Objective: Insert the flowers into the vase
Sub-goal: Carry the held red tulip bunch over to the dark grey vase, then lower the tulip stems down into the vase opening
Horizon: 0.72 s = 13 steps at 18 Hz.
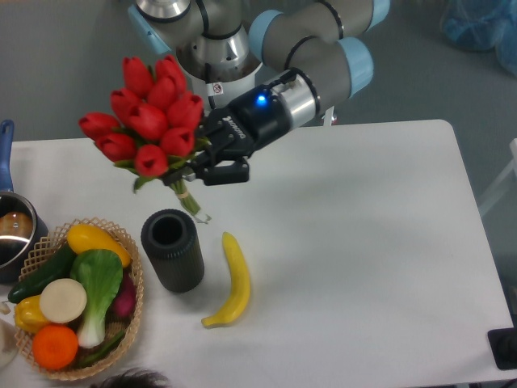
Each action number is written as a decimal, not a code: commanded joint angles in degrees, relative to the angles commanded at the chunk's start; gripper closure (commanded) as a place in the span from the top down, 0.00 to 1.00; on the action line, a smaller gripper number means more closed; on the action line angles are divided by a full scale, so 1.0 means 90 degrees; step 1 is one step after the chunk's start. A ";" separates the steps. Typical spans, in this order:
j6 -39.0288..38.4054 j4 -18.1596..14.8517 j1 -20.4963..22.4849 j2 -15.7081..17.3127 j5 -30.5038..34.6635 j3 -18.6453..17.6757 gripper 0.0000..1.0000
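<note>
the desk is carrying everything, and above it the tool is pinching the flowers just under the heads, its fingers pressed against the stems. the bunch is hanging tilted, buds up and to the left, pale stem ends pointing down and right, just above and right of the vase. the vase is standing upright below and left of the tool, mouth open, between the basket and the banana. the leaves are beside the grip itself.
</note>
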 joint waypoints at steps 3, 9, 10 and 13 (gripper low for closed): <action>0.0264 0.0000 -0.0146 -0.0029 -0.0019 -0.0147 0.21; 0.0333 0.0000 -0.0205 -0.0098 -0.0244 -0.0313 0.21; 0.0342 0.0000 -0.0205 -0.0117 -0.0244 -0.0332 0.21; 0.0450 -0.0010 -0.0254 -0.0205 -0.0400 -0.0371 0.21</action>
